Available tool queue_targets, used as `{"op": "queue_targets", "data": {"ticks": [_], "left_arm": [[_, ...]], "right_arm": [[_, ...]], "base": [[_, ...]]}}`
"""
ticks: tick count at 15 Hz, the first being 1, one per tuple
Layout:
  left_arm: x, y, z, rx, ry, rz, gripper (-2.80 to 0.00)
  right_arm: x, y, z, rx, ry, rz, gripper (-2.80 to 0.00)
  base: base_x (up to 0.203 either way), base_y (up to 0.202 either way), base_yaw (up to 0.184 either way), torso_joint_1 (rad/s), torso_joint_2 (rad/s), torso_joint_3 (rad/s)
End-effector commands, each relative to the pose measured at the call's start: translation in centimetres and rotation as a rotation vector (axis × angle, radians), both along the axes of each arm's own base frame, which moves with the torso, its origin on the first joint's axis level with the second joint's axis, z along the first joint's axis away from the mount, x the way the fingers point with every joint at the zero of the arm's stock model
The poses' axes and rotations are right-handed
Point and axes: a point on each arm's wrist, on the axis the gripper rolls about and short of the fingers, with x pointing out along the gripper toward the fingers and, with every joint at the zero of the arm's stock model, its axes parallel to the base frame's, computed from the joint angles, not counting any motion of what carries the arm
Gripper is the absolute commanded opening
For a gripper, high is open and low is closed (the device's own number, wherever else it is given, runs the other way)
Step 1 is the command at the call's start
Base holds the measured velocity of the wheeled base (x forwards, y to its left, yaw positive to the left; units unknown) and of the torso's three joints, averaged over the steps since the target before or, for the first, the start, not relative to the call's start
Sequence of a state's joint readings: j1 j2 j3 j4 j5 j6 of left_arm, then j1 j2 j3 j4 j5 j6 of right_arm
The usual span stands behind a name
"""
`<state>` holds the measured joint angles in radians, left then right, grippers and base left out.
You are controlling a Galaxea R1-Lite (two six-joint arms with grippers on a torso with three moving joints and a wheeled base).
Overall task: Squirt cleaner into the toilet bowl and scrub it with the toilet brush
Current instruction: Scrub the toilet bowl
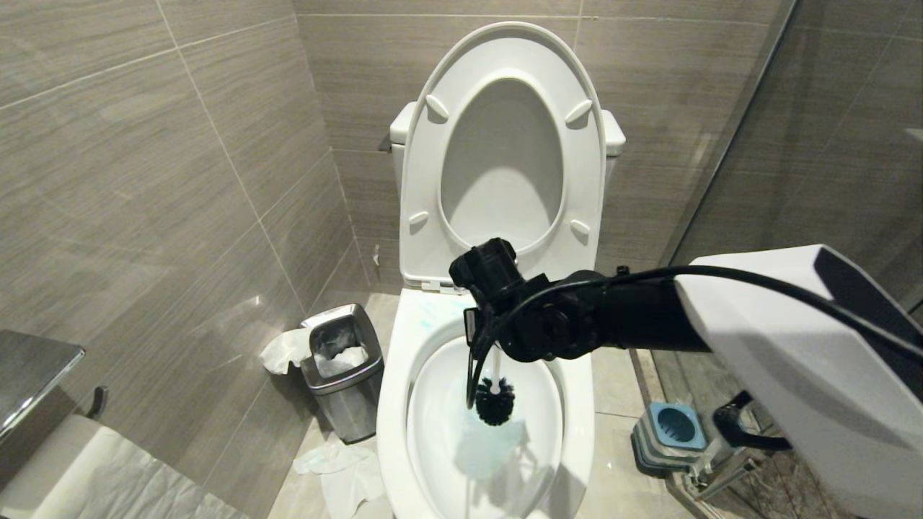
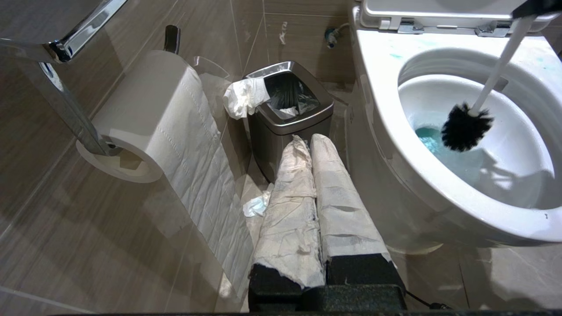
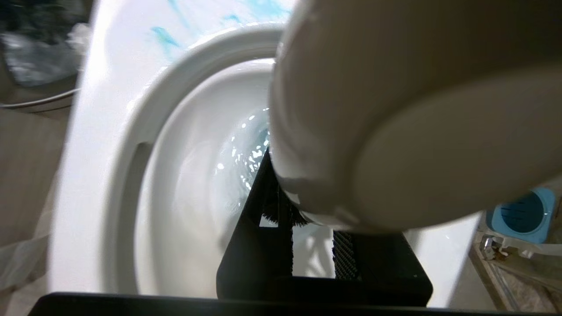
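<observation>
Right gripper [image 3: 311,245]: black fingers clamped on the white handle of the toilet brush [image 1: 495,401], handle top filling most of the right wrist view. Gripper poised over the back rim of the toilet bowl [image 1: 393,404], arm reaching in from the right.

Brush: handle slanted down into the bowl, black bristly head low inside, near the middle; apparently at or just above the tinted water, contact hard to judge.

Cleaner [image 2: 428,138]: teal-tinted water at the bowl bottom, pale teal streaks on the back rim beside the hinges.

Seat and lid [image 1: 502,155]: raised upright against the tank.

Left gripper [image 2: 312,142]: paper-wrapped fingers pressed together, holding nothing, low beside the bowl's left side, pointing at the steel bin [image 2: 287,112].

Blue-grey brush holder [image 1: 670,432]: on the floor right of the bowl.
</observation>
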<state>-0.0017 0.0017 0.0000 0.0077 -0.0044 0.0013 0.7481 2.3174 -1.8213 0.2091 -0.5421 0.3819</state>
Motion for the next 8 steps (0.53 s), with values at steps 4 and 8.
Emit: {"op": "queue_targets", "data": {"ticks": [4, 8], "left_arm": [[0.0, 0.0, 0.0, -0.001, 0.001, 0.0, -2.8], [0.0, 0.0, -0.1, 0.0, 0.003, 0.0, -2.8]], "right_arm": [[-8.0, -3.4, 10.6, 0.118, -0.121, 0.072, -2.8], [-7.4, -2.8, 9.0, 0.089, -0.091, 0.073, -2.8]], "base": [[0.0, 0.0, 0.0, 0.0, 0.0, 0.0], [0.0, 0.0, 0.0, 0.0, 0.0, 0.0]]}}
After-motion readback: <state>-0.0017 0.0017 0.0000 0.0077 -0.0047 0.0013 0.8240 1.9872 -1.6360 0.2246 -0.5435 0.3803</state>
